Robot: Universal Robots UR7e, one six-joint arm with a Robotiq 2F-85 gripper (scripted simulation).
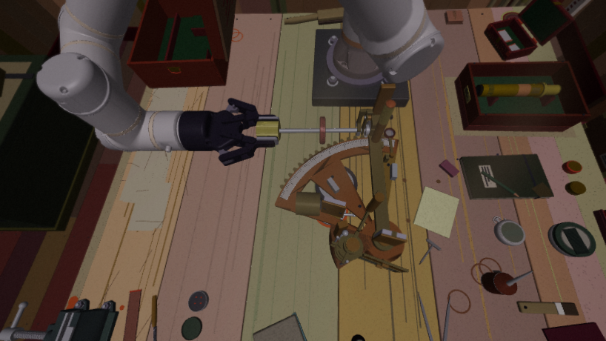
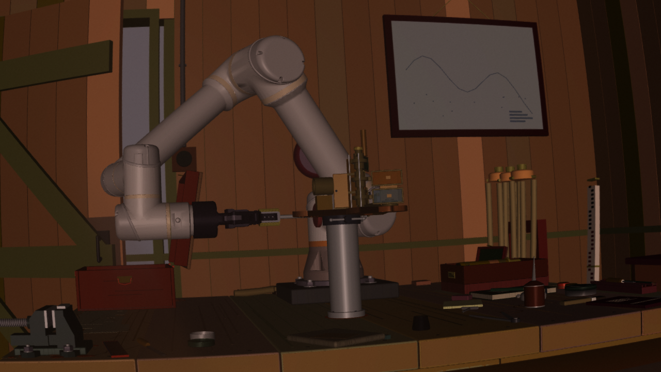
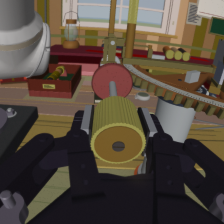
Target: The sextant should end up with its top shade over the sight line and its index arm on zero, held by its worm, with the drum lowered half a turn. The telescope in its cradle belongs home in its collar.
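My gripper [image 1: 263, 135] reaches in level from the left and is closed around the knurled brass drum [image 1: 268, 128] [image 3: 117, 131] at the free end of a thin steel shaft. The shaft runs right past a red disc [image 1: 323, 129] [image 3: 112, 81] to the worm at the toothed arc of the sextant [image 1: 349, 199] [image 2: 356, 199], which sits flat on a grey pillar [image 2: 344, 268]. The brass index arm [image 1: 378, 169] crosses the frame. The brass telescope [image 1: 518, 90] lies on its cradle inside an open red case at the far right.
Behind the sextant stands the arm's dark base plate [image 1: 360, 68], with an open red box [image 1: 180, 46] to its left. A notebook [image 1: 504, 176], a paper sheet [image 1: 436, 211], small tins and hand tools litter the bench on the right, and a vise [image 2: 46, 328] sits at the near left corner.
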